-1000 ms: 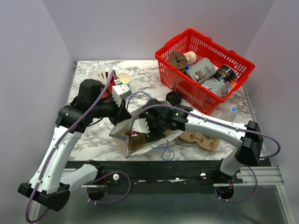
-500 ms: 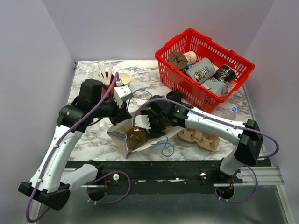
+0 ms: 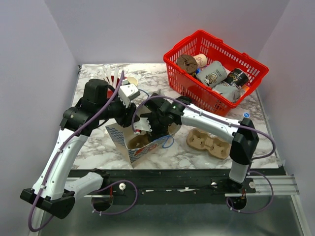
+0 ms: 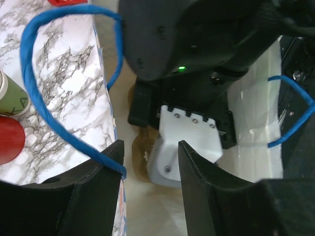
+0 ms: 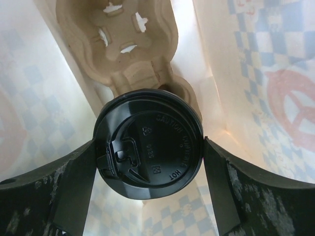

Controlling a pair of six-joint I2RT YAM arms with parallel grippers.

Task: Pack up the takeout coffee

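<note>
The takeout coffee shows only its round black lid (image 5: 147, 142) in the right wrist view. My right gripper (image 5: 149, 147) is shut on it, one finger against each side of the lid. Both are deep inside a blue-checked paper bag (image 3: 118, 135), above a brown pulp cup carrier (image 5: 118, 44) at the bag's bottom. In the top view my right gripper (image 3: 145, 129) reaches down into the upright bag, and the coffee is hidden there. At the bag's far rim my left gripper (image 4: 150, 152) stands open. The bag's edge and blue handle (image 4: 44, 113) lie beside its left finger.
A second pulp carrier (image 3: 209, 142) lies right of the bag. A red basket (image 3: 216, 73) with several items stands at the back right, and a water bottle (image 3: 244, 118) is near it. A lidless green cup (image 4: 10, 101) and a red cup (image 4: 7, 142) stand left of the bag.
The bag's front side has shifted so that its printed outside shows. My right gripper has moved left and down into it with the coffee. My left gripper has opened and released the bag's edge.
</note>
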